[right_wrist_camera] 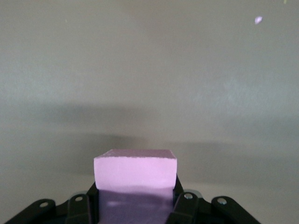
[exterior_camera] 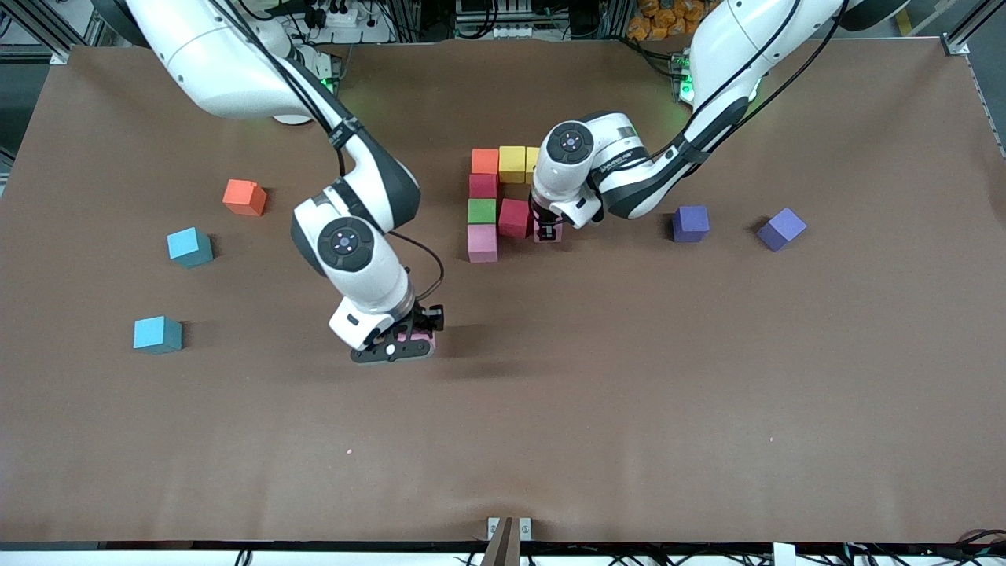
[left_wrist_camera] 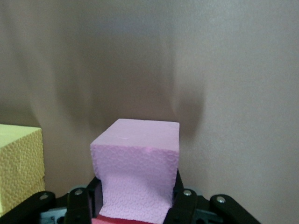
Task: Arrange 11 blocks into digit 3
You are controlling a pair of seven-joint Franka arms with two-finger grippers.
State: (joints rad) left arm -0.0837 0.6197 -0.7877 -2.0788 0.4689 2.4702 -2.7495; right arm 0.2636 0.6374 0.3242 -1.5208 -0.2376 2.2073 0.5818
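Left end effector (exterior_camera: 548, 229) gripping pink block (left_wrist_camera: 135, 172), seemingly grounded

You see a brown table (exterior_camera: 707, 409) with soft shadows on it; along its robot-base edge run metal framing (exterior_camera: 47, 31), cables (exterior_camera: 487, 20) and green lights (exterior_camera: 688, 82).

Even overhead light, soft shadows, sharp focus.

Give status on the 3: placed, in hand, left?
Seven cubes form the partial figure. Left gripper is shut on a pink cube beside the red middle cube; right gripper holds another pink cube. Two purple cubes remain loose.
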